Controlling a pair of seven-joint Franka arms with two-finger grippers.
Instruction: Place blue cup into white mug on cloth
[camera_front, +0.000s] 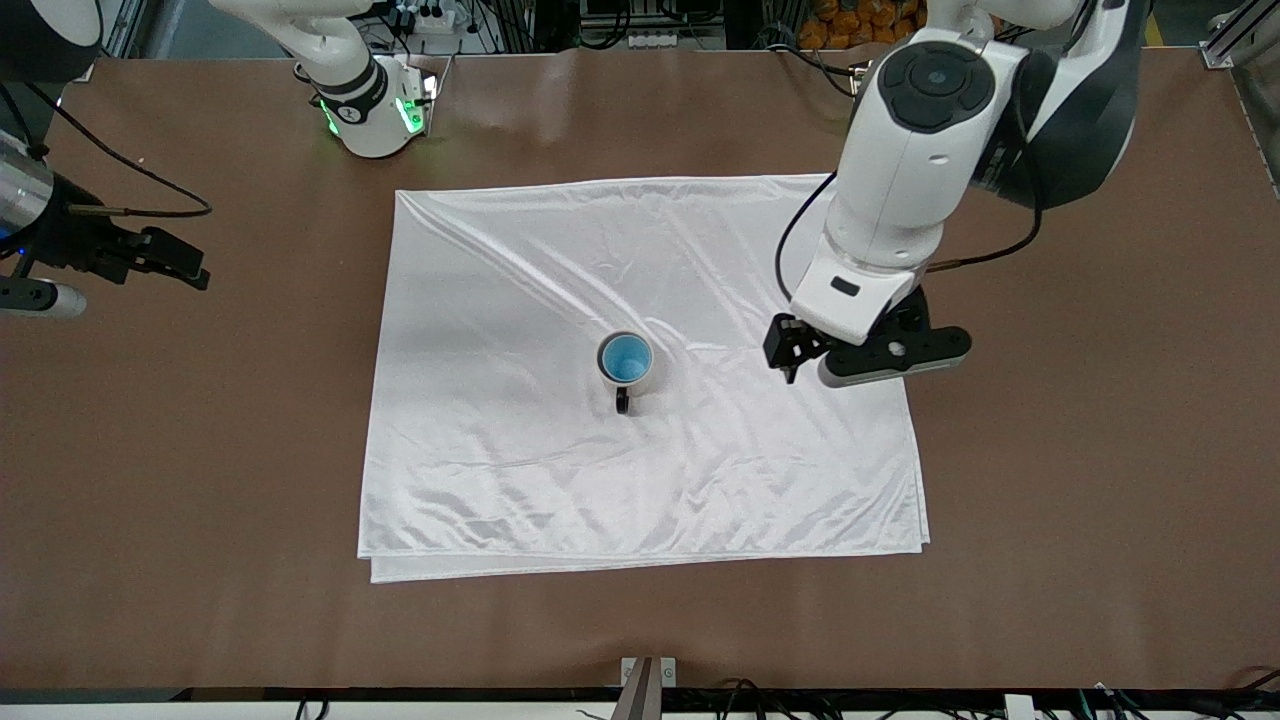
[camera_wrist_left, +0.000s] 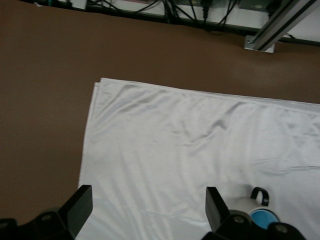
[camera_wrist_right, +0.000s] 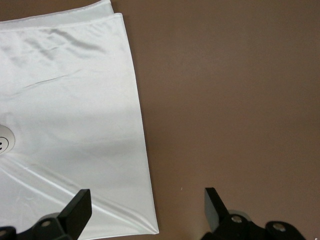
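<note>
One blue cup (camera_front: 625, 357) sits nested in one white mug (camera_front: 628, 366) mid-cloth (camera_front: 520, 460), beside the left tool (camera_front: 790, 362), whose fingers stand apart and empty. The right tool (camera_front: 185, 266), also spread, waits over bare tabletop (camera_front: 1080, 450). The cup looks light and crushable, best held gently by its rim; the mug looks rigid, while the single satin cloth is probably slippery.
</note>
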